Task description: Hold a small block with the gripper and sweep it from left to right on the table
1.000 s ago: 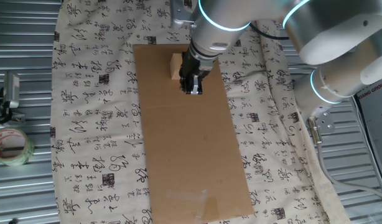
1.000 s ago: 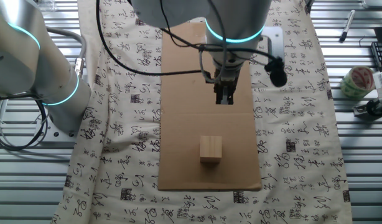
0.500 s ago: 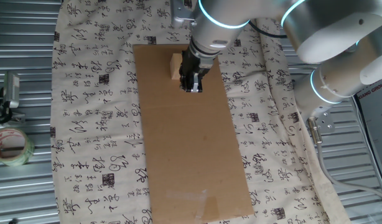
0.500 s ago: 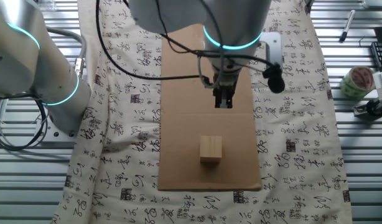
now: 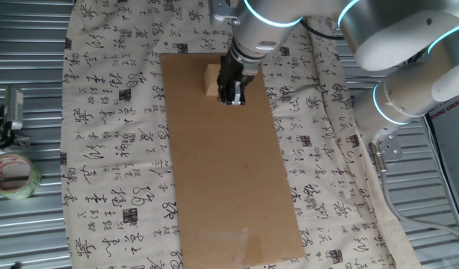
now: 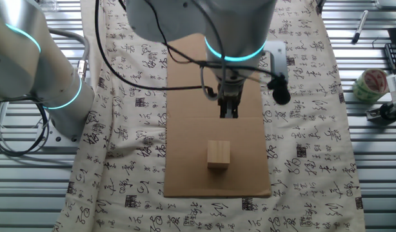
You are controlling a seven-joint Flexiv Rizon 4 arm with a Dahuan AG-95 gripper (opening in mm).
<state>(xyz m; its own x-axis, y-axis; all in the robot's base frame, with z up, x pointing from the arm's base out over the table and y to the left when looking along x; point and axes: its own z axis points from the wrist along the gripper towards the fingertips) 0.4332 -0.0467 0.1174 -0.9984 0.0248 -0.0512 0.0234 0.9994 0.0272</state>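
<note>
The small block (image 6: pixel 218 154), a pale tan wooden cube, sits on the brown cardboard sheet (image 6: pixel 191 116) near its close end in the other fixed view. In one fixed view the block (image 5: pixel 211 79) is at the far end of the cardboard, partly hidden behind the gripper. The gripper (image 6: pixel 229 112) hangs above the cardboard, short of the block and not touching it. Its fingers are close together and hold nothing. In one fixed view the gripper (image 5: pixel 234 97) is just right of the block. The cardboard lies on the cream calligraphy cloth (image 5: pixel 117 134) of the table.
A tape roll (image 5: pixel 13 175) and a metal clamp (image 5: pixel 9 112) lie on the corrugated metal at the left of one fixed view. The tape roll (image 6: pixel 369 84) and a pen (image 6: pixel 359 27) show at the right of the other fixed view. The arm's base (image 6: pixel 49 84) stands beside the cloth.
The gripper has moved a little along the cardboard toward the block. The block has not moved.
</note>
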